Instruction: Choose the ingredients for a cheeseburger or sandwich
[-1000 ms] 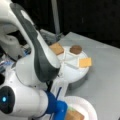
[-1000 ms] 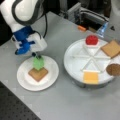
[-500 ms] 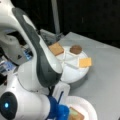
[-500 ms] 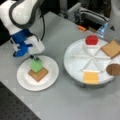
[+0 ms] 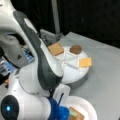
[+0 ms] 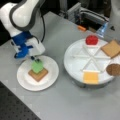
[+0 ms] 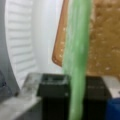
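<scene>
Where grey table shows, dark backdrop.

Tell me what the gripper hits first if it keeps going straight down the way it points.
Probably the toast square on the paper plate: the gripper holds the green round over it. Contact is unclear.

Hand tips hidden behind green round in a front view; gripper shut on it. Patty disc cut off at 3 o'clock edge. Toast cut at 6 o'clock edge, partly behind arm. Wrist view: green round blurred, cut top & bottom.
</scene>
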{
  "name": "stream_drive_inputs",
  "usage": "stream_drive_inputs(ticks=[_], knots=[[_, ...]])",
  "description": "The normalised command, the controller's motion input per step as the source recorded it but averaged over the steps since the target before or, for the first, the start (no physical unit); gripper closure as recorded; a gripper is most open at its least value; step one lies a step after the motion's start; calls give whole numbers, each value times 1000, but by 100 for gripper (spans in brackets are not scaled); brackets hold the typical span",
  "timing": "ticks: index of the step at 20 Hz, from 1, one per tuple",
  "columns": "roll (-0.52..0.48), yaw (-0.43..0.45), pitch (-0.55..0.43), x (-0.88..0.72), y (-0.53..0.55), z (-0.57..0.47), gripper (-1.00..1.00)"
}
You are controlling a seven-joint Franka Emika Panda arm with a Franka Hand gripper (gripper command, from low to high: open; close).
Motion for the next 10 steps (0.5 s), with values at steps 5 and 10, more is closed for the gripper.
stream_drive_inputs(ticks=[5, 10], knots=[[31, 138, 155, 246, -177, -14, 100], [46, 133, 131, 221, -204, -36, 100]])
